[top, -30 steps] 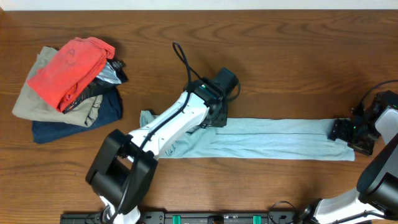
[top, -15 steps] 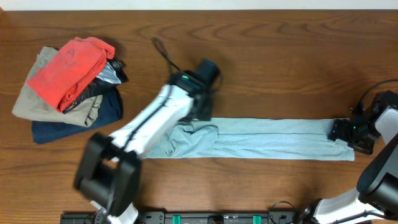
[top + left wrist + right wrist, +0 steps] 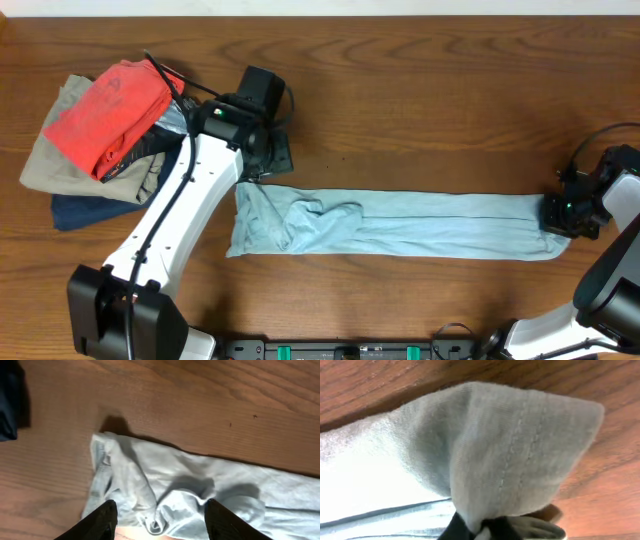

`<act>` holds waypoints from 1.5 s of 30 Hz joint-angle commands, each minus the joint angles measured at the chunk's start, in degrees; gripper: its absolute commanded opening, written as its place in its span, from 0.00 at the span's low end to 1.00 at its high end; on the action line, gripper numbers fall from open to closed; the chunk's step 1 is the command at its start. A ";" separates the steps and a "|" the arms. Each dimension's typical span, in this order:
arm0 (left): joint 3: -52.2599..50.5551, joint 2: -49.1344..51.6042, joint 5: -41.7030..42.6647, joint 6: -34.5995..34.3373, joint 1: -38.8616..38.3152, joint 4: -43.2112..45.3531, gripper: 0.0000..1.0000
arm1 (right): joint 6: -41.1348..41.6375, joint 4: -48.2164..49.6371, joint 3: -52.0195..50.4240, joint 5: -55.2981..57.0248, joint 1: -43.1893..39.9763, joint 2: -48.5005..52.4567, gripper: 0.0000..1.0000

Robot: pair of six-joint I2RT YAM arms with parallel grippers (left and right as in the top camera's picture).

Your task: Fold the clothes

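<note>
"Pale blue knit, that long narrow garment point(image 3: 430, 222). Where does it lie?"

"Flat on the brown wooden counter point(image 3: 450, 100), with its long axis running left to right. It is rumpled toward the left end. The heap of red, khaki and navy clothes point(image 3: 105, 130) sits apart at the far left."

"And the hands?"

"The right hand point(image 3: 553, 215) is closed on the garment's right end. Its wrist view shows the hem pinched between the fingers. The left hand point(image 3: 160, 505) is partly open and empty, and hovers over the far-left corner of the cloth."

"So which one takes the left end?"

"The left hand, I'd judge. It is much the nearer, and the cloth lies just to its near side. A lengthwise fold would want that end gripped and carried rightward along the axis."
</note>
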 commanded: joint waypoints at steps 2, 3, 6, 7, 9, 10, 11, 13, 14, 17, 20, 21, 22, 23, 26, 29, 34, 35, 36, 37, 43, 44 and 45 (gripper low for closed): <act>0.68 0.09 -0.66 0.50 2.16 -1.31 0.58 | 1.73 0.61 -0.46 2.40 -1.05 0.94 0.01; 0.68 0.09 -0.66 0.50 2.73 -1.70 0.58 | 2.16 0.24 0.33 2.38 -1.05 0.92 0.01; 0.68 0.09 -0.63 0.50 4.68 -2.93 0.58 | 4.22 -2.71 4.02 2.25 -1.03 0.70 0.01; 0.68 0.09 -0.63 0.48 5.25 -3.17 0.58 | 5.31 -4.33 5.62 1.97 -0.92 0.68 0.01; 0.68 0.09 -0.63 0.50 6.03 -3.34 0.58 | 6.91 -7.65 8.48 0.83 -0.52 0.66 0.01; 0.68 0.09 -0.63 0.48 6.34 -3.34 0.58 | 6.88 -9.27 9.70 -0.31 -0.20 0.66 0.01; 0.68 0.09 -0.63 0.48 6.54 -3.34 0.58 | 6.88 -10.97 10.93 -1.46 0.28 0.66 0.01; 0.68 0.09 -0.63 0.50 6.62 -3.32 0.58 | 7.08 -14.08 12.70 -3.10 1.46 0.61 0.01; 0.68 0.09 -0.63 0.50 6.62 -3.32 0.58 | 7.10 -15.37 13.31 -3.58 2.14 0.61 0.01; 0.68 0.09 -0.63 0.50 6.62 -3.48 0.58 | 7.26 -18.75 14.62 -3.82 5.03 0.28 0.01; 0.68 0.09 -0.66 0.52 6.62 -3.76 0.58 | 7.41 -21.42 14.73 -3.23 8.76 -0.28 0.01; 0.68 0.09 -0.63 0.52 6.62 -3.85 0.58 | 8.09 -22.38 14.73 -2.58 10.16 -0.35 0.01; 0.68 0.09 -0.63 0.52 6.62 -3.93 0.58 | 8.68 -23.19 14.73 -1.84 11.37 -0.35 0.01; 0.68 0.09 -0.63 0.52 6.62 -3.96 0.58 | 8.98 -24.04 14.73 -1.44 12.76 -0.35 0.01; 0.68 0.09 -0.66 0.52 6.62 -3.96 0.58 | 9.44 -25.62 14.73 -1.46 16.90 -0.35 0.01; 0.68 0.09 -0.63 0.50 6.62 -3.93 0.58 | 11.87 -26.60 14.73 -1.90 21.07 -0.35 0.01; 0.68 0.09 -0.63 0.52 6.62 -3.96 0.59 | 15.89 -28.37 14.73 -1.92 27.63 -0.35 0.01; 0.68 0.09 -0.63 0.52 6.62 -3.96 0.58 | 16.85 -28.59 14.73 -1.90 28.96 -0.35 0.01; 0.68 0.09 -0.63 0.52 6.62 -3.96 0.58 | 17.68 -28.70 14.73 -1.92 30.03 -0.35 0.01; 0.68 0.09 -0.63 0.52 6.62 -3.96 0.59 | 18.93 -28.68 14.73 -1.92 31.23 -0.35 0.01; 0.68 0.09 -0.63 0.52 6.62 -3.96 0.59 | 23.04 -28.68 14.73 -2.62 36.92 -0.35 0.01; 0.68 0.09 -0.63 0.52 6.62 -3.96 0.59 | 23.39 -28.65 14.73 -3.19 37.92 -0.35 0.01; 0.68 0.09 -0.63 0.52 6.62 -3.96 0.59 | 23.82 -28.55 14.73 -3.45 38.60 -0.35 0.01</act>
